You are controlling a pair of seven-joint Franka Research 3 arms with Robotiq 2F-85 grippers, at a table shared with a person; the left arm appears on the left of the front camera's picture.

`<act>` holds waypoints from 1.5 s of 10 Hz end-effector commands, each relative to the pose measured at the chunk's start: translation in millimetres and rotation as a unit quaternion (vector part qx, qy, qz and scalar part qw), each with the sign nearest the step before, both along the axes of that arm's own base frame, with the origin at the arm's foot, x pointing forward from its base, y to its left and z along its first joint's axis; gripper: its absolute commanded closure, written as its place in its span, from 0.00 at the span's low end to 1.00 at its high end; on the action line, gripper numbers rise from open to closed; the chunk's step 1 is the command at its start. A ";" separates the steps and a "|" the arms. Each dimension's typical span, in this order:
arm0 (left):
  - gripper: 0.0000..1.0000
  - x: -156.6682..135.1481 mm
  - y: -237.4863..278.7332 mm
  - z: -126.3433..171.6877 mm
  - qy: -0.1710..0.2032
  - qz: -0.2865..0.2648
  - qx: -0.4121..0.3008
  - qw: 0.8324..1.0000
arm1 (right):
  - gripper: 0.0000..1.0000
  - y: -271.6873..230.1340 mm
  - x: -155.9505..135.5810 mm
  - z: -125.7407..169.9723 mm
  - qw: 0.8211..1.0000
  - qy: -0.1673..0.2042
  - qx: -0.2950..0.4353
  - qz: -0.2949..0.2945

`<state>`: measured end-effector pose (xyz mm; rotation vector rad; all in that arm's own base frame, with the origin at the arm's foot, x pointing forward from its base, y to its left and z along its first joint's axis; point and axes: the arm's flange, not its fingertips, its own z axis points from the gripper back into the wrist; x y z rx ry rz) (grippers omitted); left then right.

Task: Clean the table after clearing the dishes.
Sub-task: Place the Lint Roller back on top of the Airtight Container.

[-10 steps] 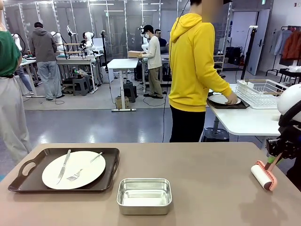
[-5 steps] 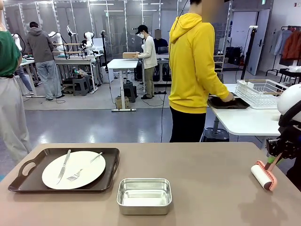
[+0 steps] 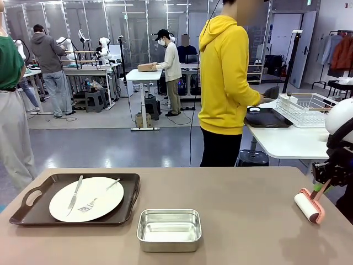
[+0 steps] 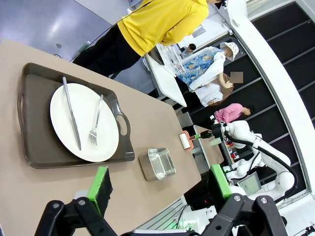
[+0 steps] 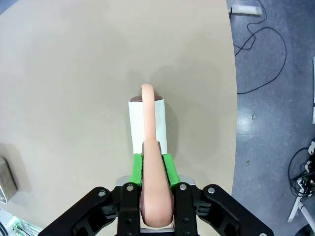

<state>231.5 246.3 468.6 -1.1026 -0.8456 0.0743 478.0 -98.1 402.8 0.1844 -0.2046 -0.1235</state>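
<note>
Right jaws are clamped on the pink handle of a lint roller (image 3: 310,205) at the right edge of the table (image 3: 248,221); I cannot tell whether its roll touches the top. Left jaws stand wide, nothing between the green pads (image 4: 102,183). One plate (image 3: 86,199) with knife (image 3: 75,194) and fork (image 3: 98,197) lies on its tray (image 3: 33,212) by the left edge. A second tray (image 3: 267,117) sits on the white table (image 3: 292,141) beyond.

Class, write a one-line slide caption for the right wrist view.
The right gripper, shut on a pink-handled lint roller, with the brown table beneath.
</note>
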 end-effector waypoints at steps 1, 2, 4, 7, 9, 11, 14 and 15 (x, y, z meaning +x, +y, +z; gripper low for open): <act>0.00 -2.1 1.7 2.4 -0.004 0.000 -0.001 1.000 | 0.79 9.1 -11.2 17.4 0.996 -0.055 0.005 0.074; 0.00 -2.1 1.7 2.4 -0.004 0.000 -0.001 1.000 | 0.79 23.6 -17.7 41.9 0.989 -0.086 -0.003 0.117; 0.00 -2.1 1.7 2.4 -0.004 0.000 -0.001 1.000 | 0.79 74.9 -33.7 101.8 0.968 -0.121 -0.067 0.211; 0.00 -2.1 1.7 2.4 -0.004 0.000 -0.001 1.000 | 0.79 173.4 -29.6 154.2 0.905 -0.134 -0.104 0.390; 0.00 -2.1 1.7 2.4 -0.004 0.000 -0.001 1.000 | 0.79 251.2 -22.5 167.3 0.844 -0.144 -0.102 0.507; 0.00 -2.1 1.7 2.4 -0.004 0.000 -0.001 1.000 | 0.79 331.1 -29.6 171.4 0.772 -0.122 -0.102 0.615; 0.00 -2.1 1.7 2.4 -0.004 0.000 -0.001 1.000 | 0.79 430.9 -41.8 157.3 0.701 -0.092 -0.066 0.704; 0.00 -2.1 1.7 2.4 -0.004 0.000 -0.001 1.000 | 0.79 453.1 -47.6 138.4 0.708 -0.067 -0.059 0.700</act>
